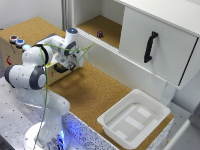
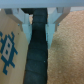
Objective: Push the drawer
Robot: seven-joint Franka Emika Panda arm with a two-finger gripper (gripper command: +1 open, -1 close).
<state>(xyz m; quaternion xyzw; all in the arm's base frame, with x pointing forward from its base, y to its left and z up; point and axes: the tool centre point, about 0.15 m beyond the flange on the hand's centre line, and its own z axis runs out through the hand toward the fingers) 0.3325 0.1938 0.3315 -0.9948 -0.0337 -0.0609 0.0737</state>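
The low wooden box (image 1: 11,54) with coloured buttons (image 1: 17,40) on top stands at the exterior view's left, on the cork table. Its tan drawer (image 1: 53,75) sticks out toward the arm and is mostly hidden behind it. My gripper (image 1: 65,66) is down at the drawer's front. In the wrist view the gripper (image 2: 37,27) straddles the short black handle (image 2: 37,57). Both fingers (image 2: 52,29) press against the handle's sides. The tan drawer front (image 2: 10,50), with blue print on it, lies on one side and cork on the other.
A white plastic bin (image 1: 132,117) stands at the table's front right. A large white cabinet panel with a long black handle (image 1: 150,47) stands at the back right. A small dark object (image 1: 100,34) lies on the open shelf beside it.
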